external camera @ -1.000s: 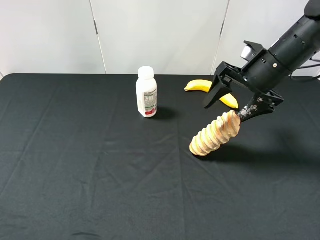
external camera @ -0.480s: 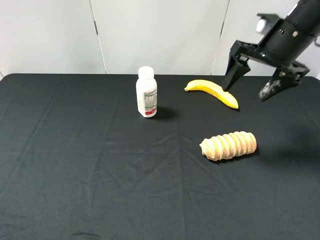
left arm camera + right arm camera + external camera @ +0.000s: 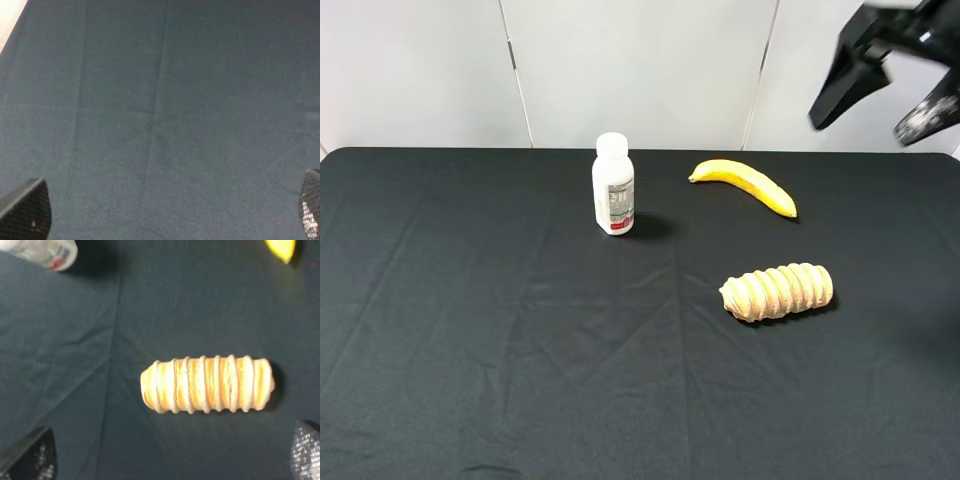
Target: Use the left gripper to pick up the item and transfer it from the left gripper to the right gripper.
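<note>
So your right gripper [image 3: 885, 90] has let go of the item [image 3: 777, 292] and climbed way up. A second ago it had the roll tilted up by one end; now the roll lies flat on the black cloth [image 3: 500, 350], in front of the banana [image 3: 745, 184] and off to the right of the white bottle [image 3: 613, 184], touching neither. The gripper hangs high above the table, on the near side of the banana, jaws spread wide and empty. Your left gripper [image 3: 165, 215] hovers over bare cloth, fingertips [image 3: 27, 215] far apart, holding nothing.
</note>
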